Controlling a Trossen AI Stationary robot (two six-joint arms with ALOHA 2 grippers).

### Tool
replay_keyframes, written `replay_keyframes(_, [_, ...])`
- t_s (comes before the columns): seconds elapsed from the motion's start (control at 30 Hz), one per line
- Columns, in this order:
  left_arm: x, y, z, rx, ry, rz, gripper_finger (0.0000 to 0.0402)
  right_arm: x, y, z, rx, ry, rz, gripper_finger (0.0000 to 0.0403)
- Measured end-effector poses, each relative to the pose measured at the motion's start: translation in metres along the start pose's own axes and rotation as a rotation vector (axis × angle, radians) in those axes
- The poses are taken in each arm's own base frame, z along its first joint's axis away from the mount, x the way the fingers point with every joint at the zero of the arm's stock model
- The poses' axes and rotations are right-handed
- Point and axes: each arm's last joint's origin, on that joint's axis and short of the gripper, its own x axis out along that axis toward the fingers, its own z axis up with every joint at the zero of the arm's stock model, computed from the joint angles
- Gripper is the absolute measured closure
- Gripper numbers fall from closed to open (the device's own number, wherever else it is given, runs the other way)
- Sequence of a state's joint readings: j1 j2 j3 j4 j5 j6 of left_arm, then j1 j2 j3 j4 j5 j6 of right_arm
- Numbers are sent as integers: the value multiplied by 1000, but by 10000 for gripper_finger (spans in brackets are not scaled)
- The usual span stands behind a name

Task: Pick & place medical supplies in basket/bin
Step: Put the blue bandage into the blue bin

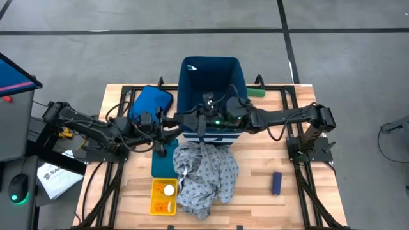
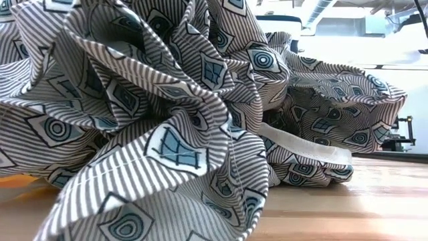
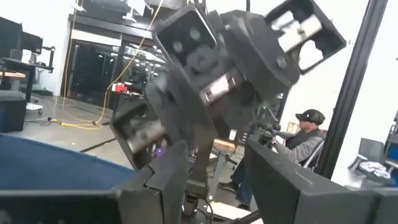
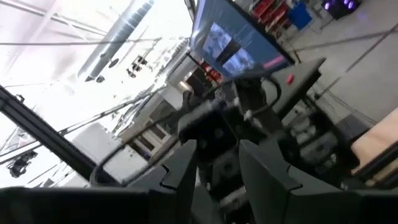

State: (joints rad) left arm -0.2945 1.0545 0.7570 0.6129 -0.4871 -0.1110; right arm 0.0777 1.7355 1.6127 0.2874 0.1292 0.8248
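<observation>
Navy bin (image 1: 211, 70) (contents unclear), orange tray (image 1: 163, 197) with white-capped bottle (image 1: 169, 190); both grippers' jaws partly open.

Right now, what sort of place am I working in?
Probably a robotics lab or industrial workshop, not a clinic. The wooden table stands on a bare grey concrete floor; the left wrist view shows yellow cables trailing across an open work floor where a seated person works, and the right wrist view shows exposed ceiling ducting.

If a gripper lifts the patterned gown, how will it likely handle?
The gown lies crumpled in deep folds on the table, so it is probably floppy and would drape and trail. Its loose white tie might snag. It looks light for its bulk.
</observation>
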Motion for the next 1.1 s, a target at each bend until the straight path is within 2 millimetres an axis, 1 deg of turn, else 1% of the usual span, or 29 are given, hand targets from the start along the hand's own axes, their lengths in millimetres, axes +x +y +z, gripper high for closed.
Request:
replay_keyframes(0.23, [2,4,1,2,-6,-7,249,0,0,0,13,-5,5,284])
replay_keyframes(0.33, [2,4,1,-3,-9,-9,249,1,0,0,-7,-11,3,285])
replay_keyframes(0.87, [2,4,1,-2,-9,-10,249,1,1,2,-13,-43,5,285])
replay_keyframes(1.1, [2,3,2,0,-12,-69,249,1,1,1,18,-40,7,285])
